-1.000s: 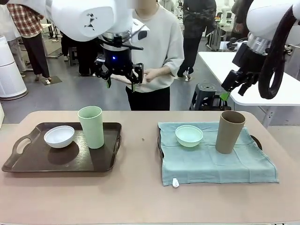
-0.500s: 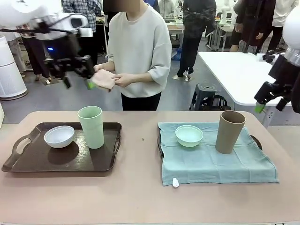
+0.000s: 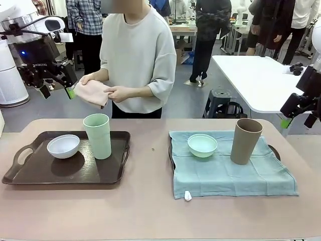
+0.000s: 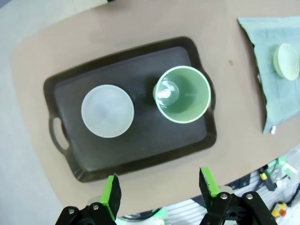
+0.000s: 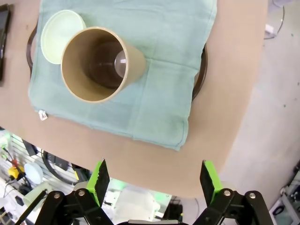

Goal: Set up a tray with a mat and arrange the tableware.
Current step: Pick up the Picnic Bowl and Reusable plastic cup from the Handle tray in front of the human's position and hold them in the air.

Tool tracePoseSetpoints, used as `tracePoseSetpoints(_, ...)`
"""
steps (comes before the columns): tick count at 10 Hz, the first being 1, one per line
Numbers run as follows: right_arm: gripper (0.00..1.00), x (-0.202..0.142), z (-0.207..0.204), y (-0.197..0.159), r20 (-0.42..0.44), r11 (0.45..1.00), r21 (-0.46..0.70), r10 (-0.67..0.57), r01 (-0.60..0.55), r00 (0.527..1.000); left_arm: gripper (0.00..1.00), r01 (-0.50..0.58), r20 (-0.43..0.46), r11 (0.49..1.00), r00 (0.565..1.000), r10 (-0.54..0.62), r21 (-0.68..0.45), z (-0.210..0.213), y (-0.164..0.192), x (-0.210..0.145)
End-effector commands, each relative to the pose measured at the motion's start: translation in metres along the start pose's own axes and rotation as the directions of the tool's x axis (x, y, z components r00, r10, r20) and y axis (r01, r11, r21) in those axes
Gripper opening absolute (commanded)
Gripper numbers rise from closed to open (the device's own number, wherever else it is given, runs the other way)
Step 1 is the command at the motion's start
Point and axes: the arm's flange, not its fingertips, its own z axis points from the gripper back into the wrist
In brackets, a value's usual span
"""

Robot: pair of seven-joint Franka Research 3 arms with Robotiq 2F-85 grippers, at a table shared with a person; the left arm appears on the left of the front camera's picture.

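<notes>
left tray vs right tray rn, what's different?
1. The left tray is bare; the right tray is covered by a teal mat, with only its dark edges showing.
2. The left tray holds a white bowl and a pale-green tumbler; the right tray holds a mint-green bowl and a tan tumbler, both on the mat.
Shared: both are dark, and each carries one bowl and one upright tumbler.

The tray (image 3: 60, 181) is dark brown, the mat (image 3: 225, 175) teal

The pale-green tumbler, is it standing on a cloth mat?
No, the pale-green tumbler stands upright on the bare dark-brown tray, beside the small white bowl.
</notes>
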Motion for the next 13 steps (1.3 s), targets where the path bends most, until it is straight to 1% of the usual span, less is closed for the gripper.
tracePoseSetpoints(1,1.00,0.001,0.000,-0.010,-0.021,0.998,0.060,0.005,-0.004,1.000,0.88,-0.011,0.027,0.999,1.000,0.012,-0.053,0.001,0.012,-0.005)
tracePoseSetpoints(2,1.00,-0.001,0.009,-0.033,-0.014,0.979,0.201,-0.019,0.021,1.000,0.88,-0.045,0.018,0.989,0.999,0.048,-0.142,0.006,0.039,-0.009)
tracePoseSetpoints(3,1.00,-0.008,0.014,-0.059,-0.008,0.943,0.330,-0.049,0.049,0.999,0.88,-0.064,0.011,0.970,0.998,0.069,-0.235,0.007,0.064,-0.021)
tracePoseSetpoints(4,1.00,-0.013,0.015,-0.085,0.006,0.887,0.456,-0.083,0.071,0.997,0.88,-0.086,-0.003,0.940,0.996,0.090,-0.329,0.006,0.091,-0.028)
tracePoseSetpoints(5,1.00,-0.017,0.012,-0.113,0.021,0.828,0.554,-0.119,0.088,0.993,0.88,-0.139,-0.017,0.896,0.989,0.146,-0.422,-0.009,0.121,-0.039)
tracePoseSetpoints(6,1.00,-0.021,0.005,-0.140,0.017,0.767,0.631,-0.166,0.118,0.986,0.88,-0.193,-0.038,0.841,0.979,0.201,-0.506,-0.018,0.157,-0.051)
tracePoseSetpoints(7,1.00,-0.027,0.000,-0.164,0.005,0.717,0.681,-0.208,0.149,0.978,0.88,-0.225,-0.049,0.792,0.970,0.240,-0.567,-0.028,0.180,-0.068)
tracePoseSetpoints(8,1.00,-0.033,-0.004,-0.183,-0.008,0.663,0.730,-0.232,0.164,0.973,0.88,-0.257,-0.060,0.756,0.958,0.279,-0.602,-0.031,0.204,-0.081)
tracePoseSetpoints(9,1.00,-0.040,-0.009,-0.200,-0.018,0.605,0.779,-0.246,0.168,0.969,0.88,-0.276,-0.044,0.710,0.944,0.327,-0.648,-0.036,0.224,-0.094)
tracePoseSetpoints(10,1.00,-0.047,-0.015,-0.212,-0.024,0.527,0.832,-0.275,0.172,0.961,0.88,-0.281,-0.018,0.658,0.926,0.377,-0.698,-0.037,0.247,-0.107)
tracePoseSetpoints(11,1.00,-0.053,-0.022,-0.219,-0.042,0.479,0.858,-0.299,0.188,0.953,0.88,-0.281,0.008,0.623,0.908,0.419,-0.730,-0.039,0.261,-0.121)
tracePoseSetpoints(12,1.00,-0.056,-0.027,-0.221,-0.056,0.454,0.867,-0.320,0.205,0.946,0.88,-0.265,0.037,0.602,0.897,0.440,-0.753,-0.040,0.254,-0.120)
tracePoseSetpoints(13,1.00,-0.060,-0.029,-0.221,-0.065,0.434,0.876,-0.324,0.210,0.944,0.88,-0.262,0.040,0.594,0.894,0.447,-0.761,-0.042,0.251,-0.122)
